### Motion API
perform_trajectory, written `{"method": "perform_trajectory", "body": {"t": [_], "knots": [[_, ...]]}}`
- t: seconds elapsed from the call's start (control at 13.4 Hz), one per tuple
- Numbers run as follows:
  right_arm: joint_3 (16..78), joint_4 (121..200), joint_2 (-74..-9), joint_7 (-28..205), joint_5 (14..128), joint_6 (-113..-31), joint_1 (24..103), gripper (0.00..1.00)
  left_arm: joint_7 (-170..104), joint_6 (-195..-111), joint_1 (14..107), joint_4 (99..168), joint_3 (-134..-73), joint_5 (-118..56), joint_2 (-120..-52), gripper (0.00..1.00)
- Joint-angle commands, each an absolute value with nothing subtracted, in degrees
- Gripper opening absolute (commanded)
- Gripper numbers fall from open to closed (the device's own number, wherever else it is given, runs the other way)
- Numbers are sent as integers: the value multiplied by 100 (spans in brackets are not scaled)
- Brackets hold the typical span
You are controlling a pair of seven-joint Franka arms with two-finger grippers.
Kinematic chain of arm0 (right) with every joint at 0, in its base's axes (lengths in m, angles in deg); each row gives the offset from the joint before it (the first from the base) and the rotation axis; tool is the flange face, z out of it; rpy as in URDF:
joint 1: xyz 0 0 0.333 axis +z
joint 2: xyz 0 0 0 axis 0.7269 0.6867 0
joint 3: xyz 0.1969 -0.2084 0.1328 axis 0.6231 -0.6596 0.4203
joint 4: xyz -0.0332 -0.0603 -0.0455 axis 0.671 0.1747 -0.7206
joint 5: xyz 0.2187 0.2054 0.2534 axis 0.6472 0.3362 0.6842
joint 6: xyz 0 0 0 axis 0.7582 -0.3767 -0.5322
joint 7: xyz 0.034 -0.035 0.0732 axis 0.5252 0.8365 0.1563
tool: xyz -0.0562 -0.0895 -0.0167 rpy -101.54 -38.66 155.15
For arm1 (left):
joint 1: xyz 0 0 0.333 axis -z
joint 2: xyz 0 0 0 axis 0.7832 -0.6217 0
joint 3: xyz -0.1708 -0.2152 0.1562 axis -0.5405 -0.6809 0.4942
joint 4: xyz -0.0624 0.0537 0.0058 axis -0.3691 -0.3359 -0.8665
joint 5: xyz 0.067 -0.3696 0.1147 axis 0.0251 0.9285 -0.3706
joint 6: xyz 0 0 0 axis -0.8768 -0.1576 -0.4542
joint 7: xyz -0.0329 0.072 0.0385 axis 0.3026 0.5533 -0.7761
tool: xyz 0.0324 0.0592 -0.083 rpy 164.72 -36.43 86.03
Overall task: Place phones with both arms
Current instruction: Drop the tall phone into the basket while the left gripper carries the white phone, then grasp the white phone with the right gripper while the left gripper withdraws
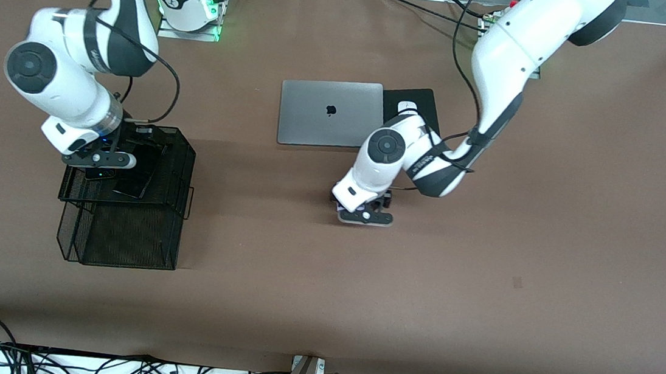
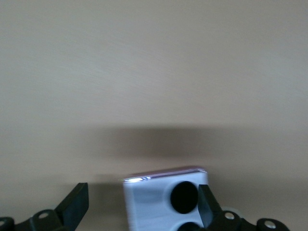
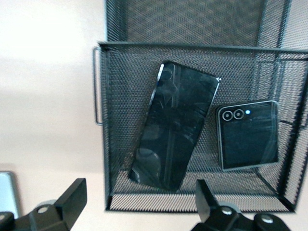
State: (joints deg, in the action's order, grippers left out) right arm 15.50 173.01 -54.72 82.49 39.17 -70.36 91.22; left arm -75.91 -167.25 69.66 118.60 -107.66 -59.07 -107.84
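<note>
Nearest the front camera stands a black wire-mesh tray stack [image 1: 121,234] toward the right arm's end of the table; its upper tray [image 3: 144,120] holds two phones lying flat side by side, apart: the long slim black phone [image 3: 174,125], set at a slant, and the small squarish black phone [image 3: 248,135]. Above that tray hangs the right gripper [image 1: 104,160], fingers [image 3: 72,198] spread wide and grasping nothing. Mid-table, nearer the front camera than the grey laptop [image 1: 329,113], the left gripper [image 1: 367,215] sits low at the tabletop with its fingers [image 2: 76,204] parted around the lavender-white phone [image 2: 161,199], which lies on the bare brown table [image 1: 483,275]; one finger appears to touch the phone's edge while the other stands clear, so the phone is not clamped. A white mouse [image 1: 407,106] rests on a black pad [image 1: 424,101] beside the laptop.

Judged step: two phones are placed and the third awaits pickup. The next move calls for the left gripper to centre its fingers on the phone, pinch its edges, lift, and carry it to the tray.
</note>
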Motion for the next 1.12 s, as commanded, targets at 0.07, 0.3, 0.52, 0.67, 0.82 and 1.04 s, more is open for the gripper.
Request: {"method": "perform_trajectory", "body": {"t": [0.07,0.3,0.52,0.67,0.82,1.04], "knots": [[1758,16522,-5469,7786,4033,-6282,9119,100,-7066,-15417,6336,11927,-10754,-5984,-9942,100],[2477,16153,-5285,6742,4033,-6281,9136,100,-6215,-14511,5729,11909,-10772,-5984,-9389,100],[3321,15460,-4645,5240,4042,-6307,9154,100,-5343,-13738,5202,11586,-10781,-5958,-8957,100],[3840,14889,-4074,4325,4016,-6334,9180,100,-4800,-13096,4981,11225,-10790,-5862,-8878,100],[4280,14501,-3590,3699,3990,-6491,9189,100,-4184,-13023,4980,11214,-10545,-5704,-8484,100],[4422,13948,-2782,2628,3832,-7053,9627,100,-2956,-13014,5469,11653,-9030,-4468,-7676,100]]}}
